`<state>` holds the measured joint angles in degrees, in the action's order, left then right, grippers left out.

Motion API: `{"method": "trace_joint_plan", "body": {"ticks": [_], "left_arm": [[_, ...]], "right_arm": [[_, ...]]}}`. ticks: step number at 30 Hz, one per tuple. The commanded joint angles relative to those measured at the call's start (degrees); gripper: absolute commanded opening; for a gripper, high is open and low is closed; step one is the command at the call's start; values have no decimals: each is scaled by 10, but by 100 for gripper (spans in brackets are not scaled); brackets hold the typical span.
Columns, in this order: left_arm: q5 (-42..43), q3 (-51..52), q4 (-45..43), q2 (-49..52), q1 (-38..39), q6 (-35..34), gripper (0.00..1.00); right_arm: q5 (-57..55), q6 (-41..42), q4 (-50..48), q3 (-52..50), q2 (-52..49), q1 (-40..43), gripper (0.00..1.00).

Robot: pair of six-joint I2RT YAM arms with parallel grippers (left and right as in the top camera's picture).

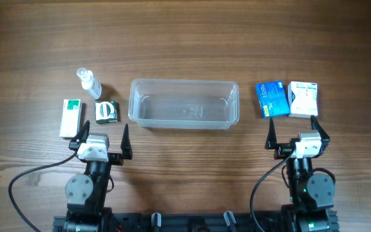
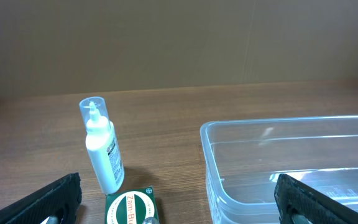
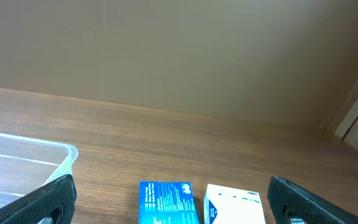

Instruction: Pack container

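The clear plastic container stands empty at the table's middle; it also shows in the left wrist view and the right wrist view. Left of it are a small spray bottle, a green box and a white and green box. Right of it lie a blue box and a white box. My left gripper is open and empty just in front of the green box. My right gripper is open and empty in front of the blue box and white box.
The wooden table extends behind the objects. A beige wall rises behind the table's far edge. Black cables run from both arm bases at the front edge.
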<state>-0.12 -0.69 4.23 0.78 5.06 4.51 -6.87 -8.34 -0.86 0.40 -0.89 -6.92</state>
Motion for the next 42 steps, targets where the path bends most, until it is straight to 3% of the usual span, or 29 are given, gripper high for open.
{"method": "trace_joint_plan", "body": {"ticks": [1, 28, 32, 34, 36, 42], "left_arm": [[-8, 4, -2, -6, -4, 13, 100], [-8, 3, -2, -6, -4, 13, 100], [-8, 3, -2, -6, -4, 13, 100], [-8, 4, -2, -6, -4, 13, 100], [-8, 4, -2, -6, -4, 13, 100], [-8, 4, -2, -6, -4, 13, 100]], "right_arm": [[9, 9, -2, -1, 7, 2, 100], [13, 15, -2, -1, 7, 2, 100], [134, 227, 6, -1, 3, 2, 100], [144, 365, 2, -1, -7, 2, 100], [148, 435, 3, -1, -17, 2, 100], [163, 365, 17, 52, -52, 2, 100]]}}
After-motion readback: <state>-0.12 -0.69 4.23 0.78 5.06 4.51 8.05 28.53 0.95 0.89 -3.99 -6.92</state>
